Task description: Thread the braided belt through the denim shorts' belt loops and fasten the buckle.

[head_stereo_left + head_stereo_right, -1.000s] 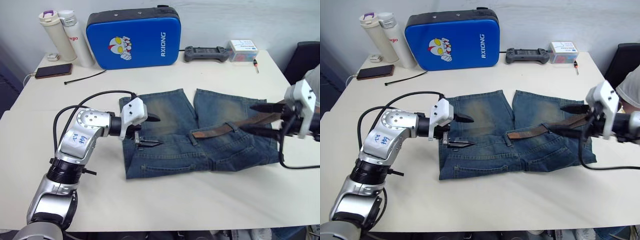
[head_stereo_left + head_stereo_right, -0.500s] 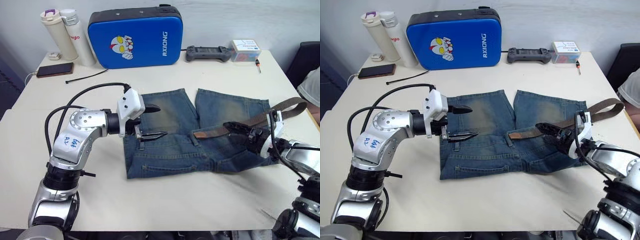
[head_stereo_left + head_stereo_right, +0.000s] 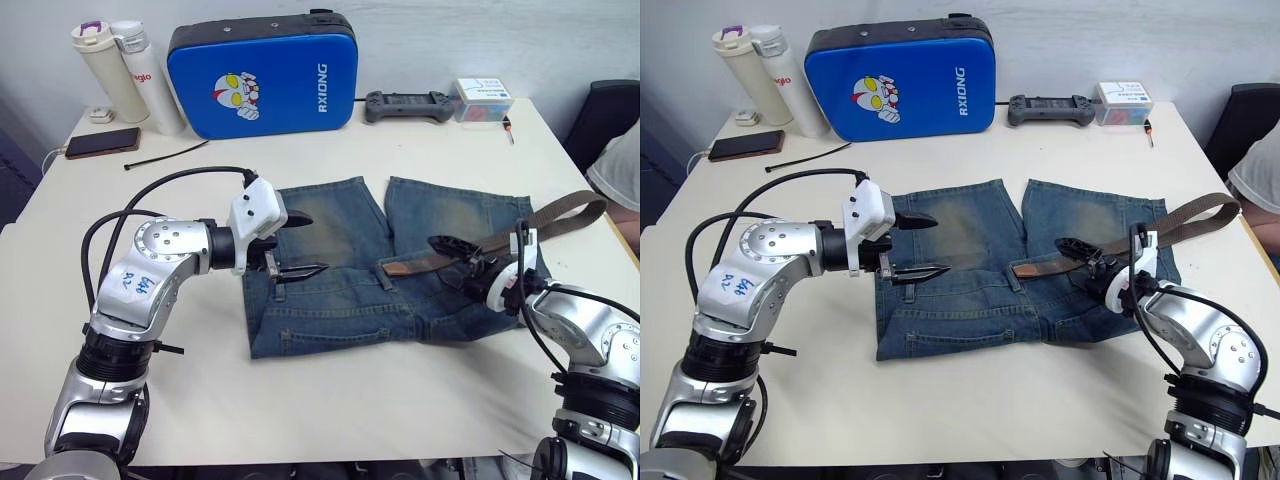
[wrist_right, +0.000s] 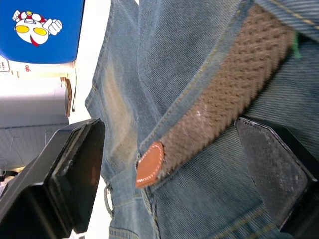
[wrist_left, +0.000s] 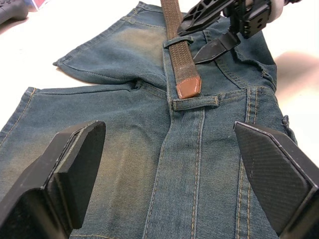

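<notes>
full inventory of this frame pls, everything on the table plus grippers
shorts: 1, faded blue, table centre
belt: 1, brown with tan tip, across shorts' right half, far end off table edge
belt loop: 1, blue, just past belt tip
case: 1, bright blue, back of table
bottles: 2, white, back left
phone: 1, dark, back left
cable: 1, black, by phone
controller: 1, grey, back right
box: 1, white, back right
table: 1, cream
left gripper: open, over shorts' left
right gripper: open, astride belt

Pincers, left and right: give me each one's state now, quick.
Left pincer: open, holding nothing, over the shorts.
Right pincer: open, straddling the belt.
</notes>
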Available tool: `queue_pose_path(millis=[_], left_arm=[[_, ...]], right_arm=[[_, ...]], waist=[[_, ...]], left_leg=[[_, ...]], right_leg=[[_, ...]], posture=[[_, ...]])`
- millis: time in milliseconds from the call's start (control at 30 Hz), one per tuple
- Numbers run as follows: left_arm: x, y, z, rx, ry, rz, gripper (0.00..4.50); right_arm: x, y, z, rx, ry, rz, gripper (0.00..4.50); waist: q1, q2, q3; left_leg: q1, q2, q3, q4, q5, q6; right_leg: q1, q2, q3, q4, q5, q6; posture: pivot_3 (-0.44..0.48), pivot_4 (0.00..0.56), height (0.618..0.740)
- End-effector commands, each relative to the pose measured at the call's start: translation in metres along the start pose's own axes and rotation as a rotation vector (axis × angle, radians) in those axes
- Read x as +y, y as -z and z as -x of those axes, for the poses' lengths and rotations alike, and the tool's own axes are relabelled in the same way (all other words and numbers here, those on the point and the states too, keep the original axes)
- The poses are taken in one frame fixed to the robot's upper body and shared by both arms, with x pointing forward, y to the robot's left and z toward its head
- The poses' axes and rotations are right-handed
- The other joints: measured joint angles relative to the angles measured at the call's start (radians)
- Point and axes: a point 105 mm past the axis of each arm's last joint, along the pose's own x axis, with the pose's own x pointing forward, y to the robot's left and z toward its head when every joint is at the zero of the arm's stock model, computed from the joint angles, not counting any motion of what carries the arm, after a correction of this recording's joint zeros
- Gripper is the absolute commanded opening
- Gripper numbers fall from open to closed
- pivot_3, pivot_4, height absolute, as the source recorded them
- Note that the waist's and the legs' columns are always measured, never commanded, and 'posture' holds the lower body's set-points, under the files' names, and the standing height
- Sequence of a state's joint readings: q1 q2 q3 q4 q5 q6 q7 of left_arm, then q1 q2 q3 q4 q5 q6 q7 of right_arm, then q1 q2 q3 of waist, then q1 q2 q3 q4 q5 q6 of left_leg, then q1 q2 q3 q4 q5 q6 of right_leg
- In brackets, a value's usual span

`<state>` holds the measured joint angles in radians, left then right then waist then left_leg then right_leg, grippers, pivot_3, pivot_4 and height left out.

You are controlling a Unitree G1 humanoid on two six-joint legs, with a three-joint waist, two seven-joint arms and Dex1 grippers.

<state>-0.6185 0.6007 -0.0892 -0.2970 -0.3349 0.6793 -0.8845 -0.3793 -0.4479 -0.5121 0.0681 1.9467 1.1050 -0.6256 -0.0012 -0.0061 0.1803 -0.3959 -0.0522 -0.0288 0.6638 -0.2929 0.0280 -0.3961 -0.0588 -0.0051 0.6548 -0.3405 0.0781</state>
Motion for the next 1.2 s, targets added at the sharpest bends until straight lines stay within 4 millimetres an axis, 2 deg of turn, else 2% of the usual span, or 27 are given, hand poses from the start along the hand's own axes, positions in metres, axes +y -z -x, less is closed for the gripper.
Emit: queue_pose_path(millis=[33,567,733,767,833,967,1033,1133,1200], left_arm=[[-0.002,-0.01,0.001,-0.017,0.004,-0.045,4.5],[-0.005,-0.008,0.0,0.003,0.007,-0.041,4.5],[-0.005,-0.008,-0.002,0.006,0.008,-0.04,4.5],[-0.006,-0.008,-0.002,0.005,0.009,-0.039,4.5],[-0.006,-0.007,-0.002,0.007,0.009,-0.04,4.5],[-0.006,-0.005,-0.001,0.017,0.009,-0.04,4.5],[-0.006,-0.004,0.0,0.021,0.008,-0.039,4.5],[-0.005,-0.002,0.0,0.024,0.006,-0.037,4.5],[-0.005,-0.002,-0.001,0.025,0.009,-0.038,4.5]], right_arm=[[0.011,-0.001,-0.002,-0.017,-0.042,-0.015,4.43],[0.004,0.004,-0.017,-0.037,-0.105,-0.147,4.43],[-0.008,0.013,-0.027,-0.032,-0.079,-0.18,4.43],[-0.011,0.015,-0.028,-0.035,-0.072,-0.189,3.9],[-0.015,0.016,-0.029,-0.043,-0.067,-0.201,3.17],[-0.015,0.014,-0.023,-0.062,-0.077,-0.206,1.15],[-0.01,0.007,-0.016,-0.088,-0.104,-0.193,0.07],[0.001,-0.007,-0.007,-0.141,-0.13,-0.072,0.07],[0.009,-0.008,-0.006,-0.148,-0.154,0.003,0.07]], waist=[[-0.001,0.0,0.0],[-0.003,0.0,0.0],[-0.003,0.0,0.0],[-0.003,0.0,0.0],[-0.003,0.0,0.0],[-0.003,0.0,0.0],[-0.003,0.0,0.0],[0.0,0.0,0.0],[0.001,0.0,0.0]], left_leg=[[0.0,0.0,0.0,0.0,0.0,0.0],[0.0,0.0,0.0,-0.001,0.0,0.0],[0.001,0.0,0.0,-0.001,0.0,0.0],[0.001,0.0,0.0,-0.001,0.0,0.0],[0.001,0.0,0.0,-0.002,0.0,0.0],[0.001,0.0,0.0,-0.002,0.0,0.0],[0.001,0.0,0.0,-0.002,0.0,0.0],[0.001,0.0,0.0,-0.002,0.0,0.0],[0.0,0.0,0.0,-0.002,0.0,0.0]], right_leg=[[0.0,0.0,0.0,0.0,0.0,0.0],[0.0,0.0,0.0,0.0,0.0,0.0],[0.0,0.0,0.001,0.0,0.0,0.0],[0.0,0.0,0.001,0.0,0.0,0.0],[0.0,0.0,0.001,0.0,0.0,0.0],[0.0,0.0,0.001,-0.001,0.0,0.0],[0.0,0.0,0.001,-0.001,0.0,0.0],[0.0,0.0,0.001,-0.001,0.0,0.0],[0.0,0.0,0.001,-0.002,0.0,0.0]], posture=[[0.0,0.15,0.74],[0.0,0.15,0.74],[0.0,0.15,0.74],[0.0,0.15,0.74],[0.0,0.15,0.74],[0.0,0.15,0.74],[0.0,0.15,0.74],[0.0,0.15,0.74],[0.0,0.15,0.74]])
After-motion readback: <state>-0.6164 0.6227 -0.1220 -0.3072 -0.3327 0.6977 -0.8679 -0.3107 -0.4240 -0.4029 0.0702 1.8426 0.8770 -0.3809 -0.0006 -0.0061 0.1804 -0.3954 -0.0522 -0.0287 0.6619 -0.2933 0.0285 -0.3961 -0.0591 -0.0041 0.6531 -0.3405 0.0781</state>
